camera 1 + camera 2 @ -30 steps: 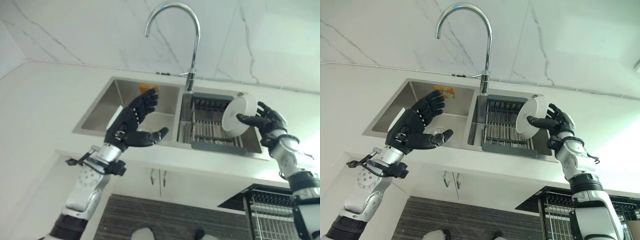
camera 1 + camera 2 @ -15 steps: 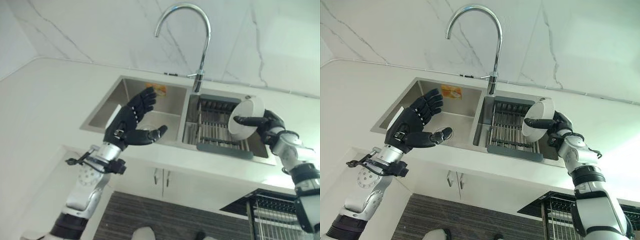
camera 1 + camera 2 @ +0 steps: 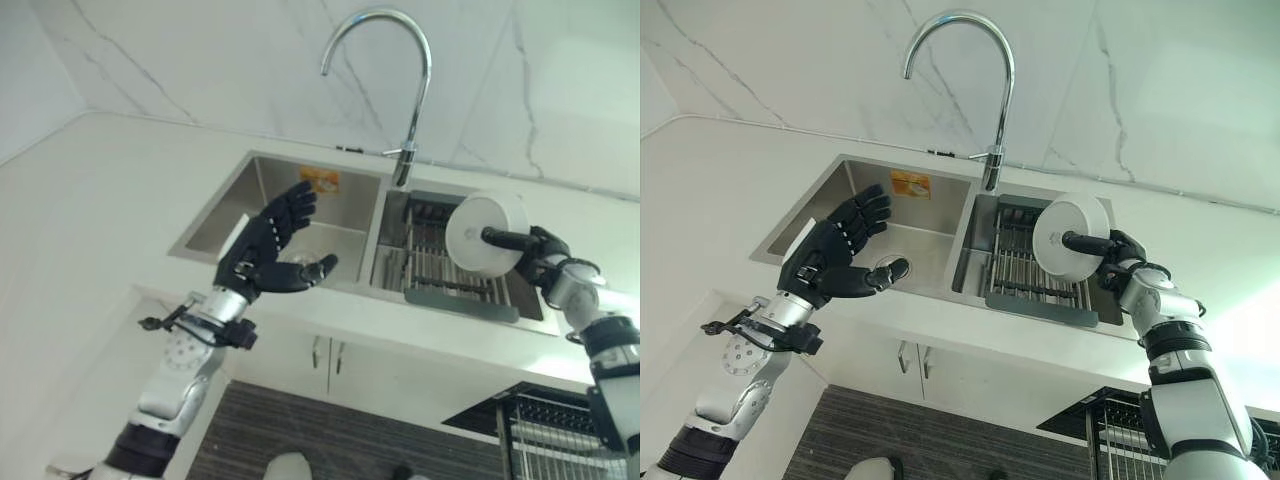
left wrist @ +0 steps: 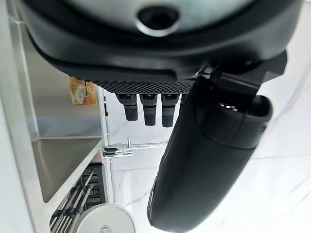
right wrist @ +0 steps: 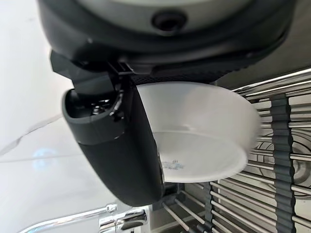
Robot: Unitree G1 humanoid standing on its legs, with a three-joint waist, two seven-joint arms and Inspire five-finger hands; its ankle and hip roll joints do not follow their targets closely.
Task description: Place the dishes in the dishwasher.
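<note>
In the left eye view, the right hand (image 3: 535, 250) gripped a white, round, smooth bowl (image 3: 482, 234) on edge, its flat base facing the camera, raised above the grey-framed wire rack (image 3: 440, 265) in the right basin of the steel sink (image 3: 262, 190). The left hand (image 3: 262, 250) hung over the left basin, fingers spread, holding nothing. In the right eye view, a curved chrome faucet (image 3: 980, 80) rose from the glossy white bench (image 3: 720, 175). In the left wrist view, the fingers (image 4: 148, 108) hung straight. In the right wrist view, the thumb (image 5: 119, 145) pressed the bowl's flat base.
</note>
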